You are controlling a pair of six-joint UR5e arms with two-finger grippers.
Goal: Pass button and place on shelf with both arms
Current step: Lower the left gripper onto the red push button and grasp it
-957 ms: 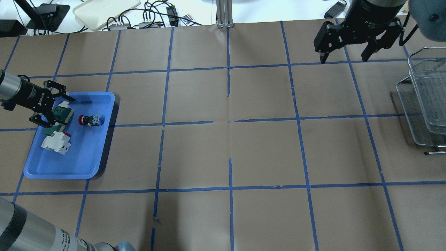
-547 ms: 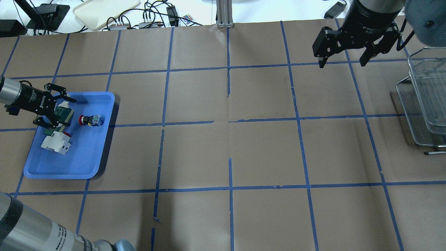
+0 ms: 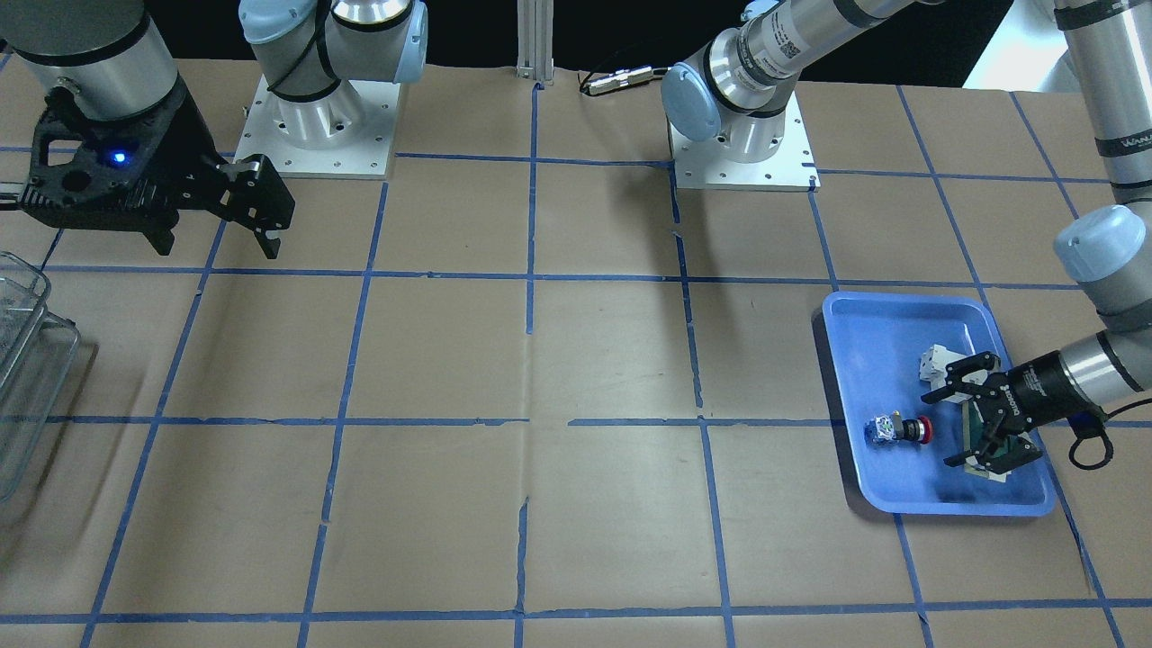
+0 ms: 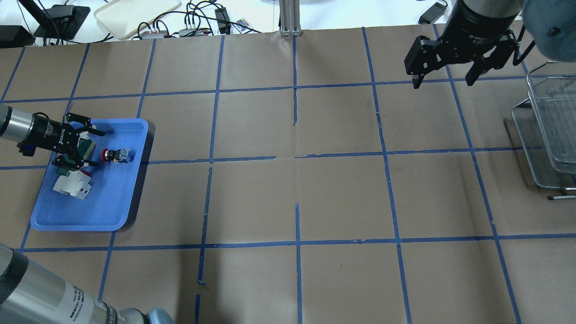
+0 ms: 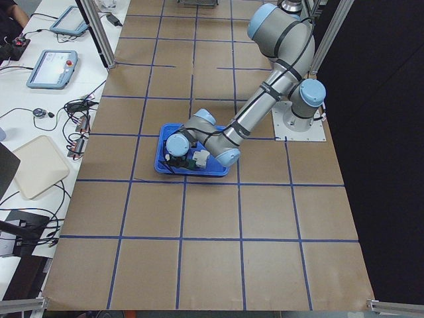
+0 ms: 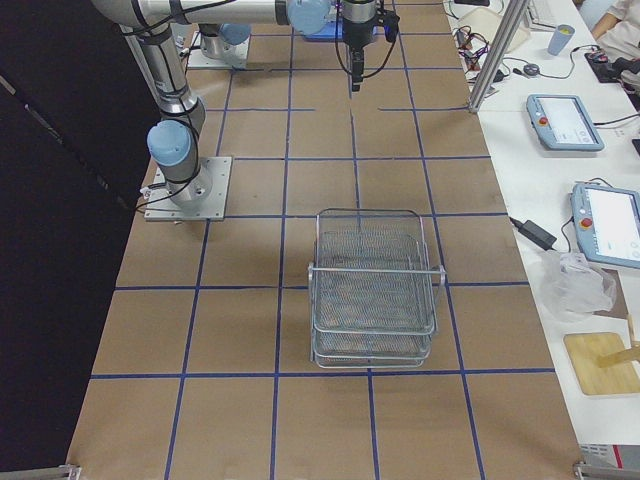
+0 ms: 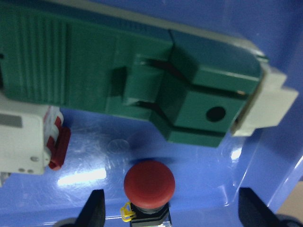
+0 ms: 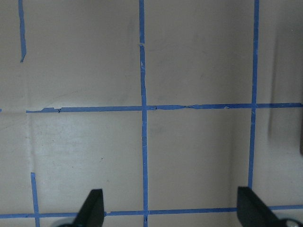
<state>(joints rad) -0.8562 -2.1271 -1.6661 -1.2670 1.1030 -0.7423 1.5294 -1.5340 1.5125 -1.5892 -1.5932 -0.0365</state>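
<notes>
Left gripper (image 4: 96, 148) is spread open with nothing in it, low over the tray (image 4: 90, 225) at the table's left end. In the overhead view its fingers (image 4: 101, 133) reach across the green part (image 4: 83, 146). In the left wrist view the button (image 7: 149, 184) shows red head up, low centre between the two fingertips, clear of both.

Button (image 4: 116, 155) lies on its side in the tray. Its red head points at the gripper and its blue-and-white block points at the tray's right rim. It sits just beside the green part, can't tell if they touch. Breaker (image 4: 72, 185) is nearer the robot, next to the green part.

Table (image 4: 337, 193) is covered in brown paper with a blue tape (image 4: 297, 243) grid. The tape is torn and gapped in spots, and the paper is creased near the middle.

Right gripper (image 4: 443, 81) hangs over the far right part of the table, jaws apart, empty. Its wrist view shows only paper and tape.

Shelf (image 4: 546, 135) stands at the table's right edge, just right of that gripper and well apart from the button. It's tiered wire mesh, upright in the right-side view (image 6: 372, 290).

Room: a white bench (image 4: 252, 9) runs past the far edge, carrying cables (image 4: 198, 24) and a cream tray (image 4: 135, 13). A post (image 4: 290, 18) stands at mid-edge. Side views show pendants (image 6: 565, 120) on the bench and a black backdrop behind the robot.
</notes>
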